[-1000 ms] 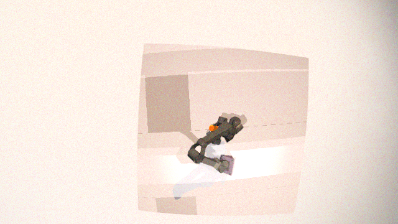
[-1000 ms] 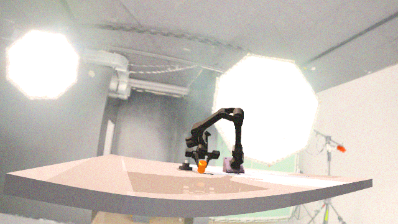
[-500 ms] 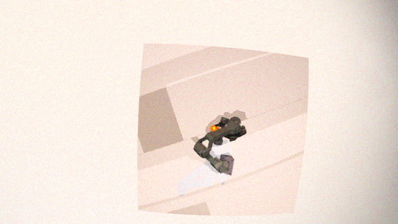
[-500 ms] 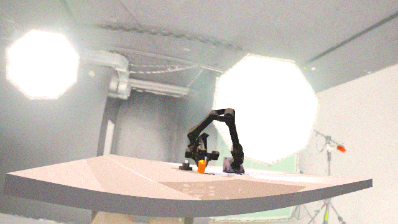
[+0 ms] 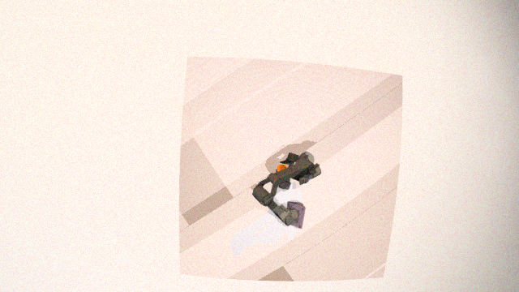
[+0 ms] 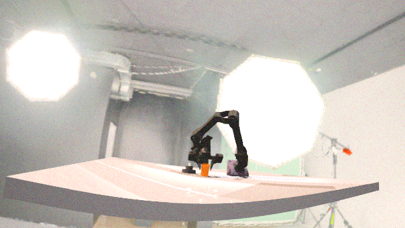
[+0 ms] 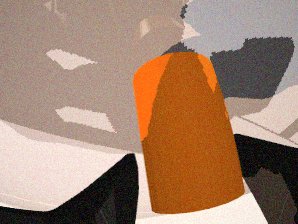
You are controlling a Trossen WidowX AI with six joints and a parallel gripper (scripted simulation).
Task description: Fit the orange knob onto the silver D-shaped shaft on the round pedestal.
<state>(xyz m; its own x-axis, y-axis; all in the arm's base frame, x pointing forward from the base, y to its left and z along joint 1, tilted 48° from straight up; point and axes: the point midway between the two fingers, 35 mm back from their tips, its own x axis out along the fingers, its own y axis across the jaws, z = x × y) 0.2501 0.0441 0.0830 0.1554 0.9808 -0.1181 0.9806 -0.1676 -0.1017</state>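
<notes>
The orange knob (image 5: 281, 167) (image 6: 205, 170) (image 7: 192, 145) stands on the table, close to upright, with its hole not visible. My gripper (image 6: 205, 167) (image 7: 184, 152) is open around it, tilted far over toward level, one finger on each side. In the wrist view a thin gap shows at the left finger, and the right finger is very close to the knob or touching it. The dark round pedestal (image 6: 188, 170) with its silver shaft (image 6: 189, 164) stands beside the knob, to its left in the exterior view. In the top view the arm partly covers the pedestal. The shaft's flat side cannot be made out.
The arm's purple base block (image 5: 301, 215) (image 6: 231, 167) stands to the right of the knob in the exterior view. The arm arches over the table (image 5: 227, 101) (image 6: 126, 185). Shadows and pale patches lie around the knob.
</notes>
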